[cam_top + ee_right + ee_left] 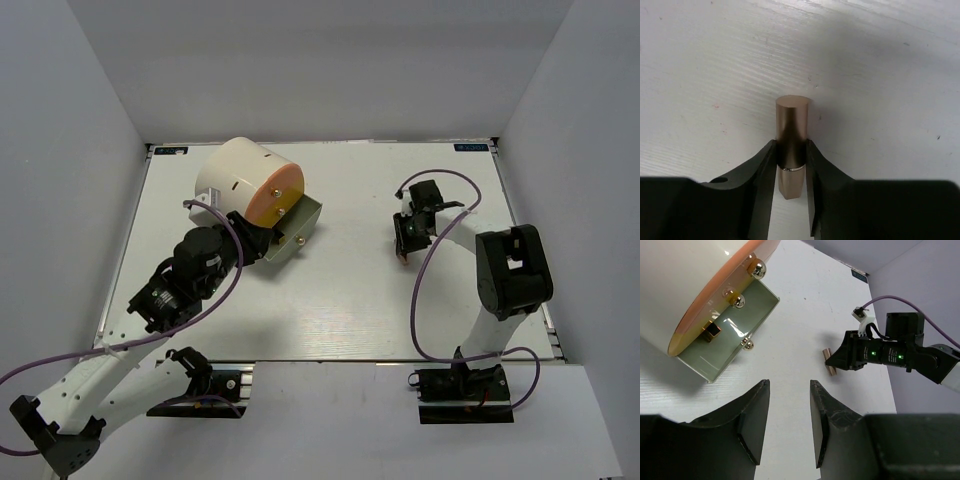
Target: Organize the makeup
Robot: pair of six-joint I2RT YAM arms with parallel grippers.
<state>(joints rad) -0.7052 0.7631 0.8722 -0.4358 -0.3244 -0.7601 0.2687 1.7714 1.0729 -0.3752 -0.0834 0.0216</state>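
Note:
A slim rose-gold tube of makeup lies on the white table at the right, and my right gripper is shut on it, both fingers pressed against its sides. The left wrist view shows the same tube sticking out under the right gripper, low on the table. From above, the tube's tip peeks out below the right gripper. My left gripper hovers open, nothing between its fingers, just left of the open drawer. No other makeup is on the table.
A big cream cylinder with an orange front lies at the back left. Its grey-green drawer with gold knobs stands pulled out and holds a small square gold item. Grey walls enclose the table on three sides.

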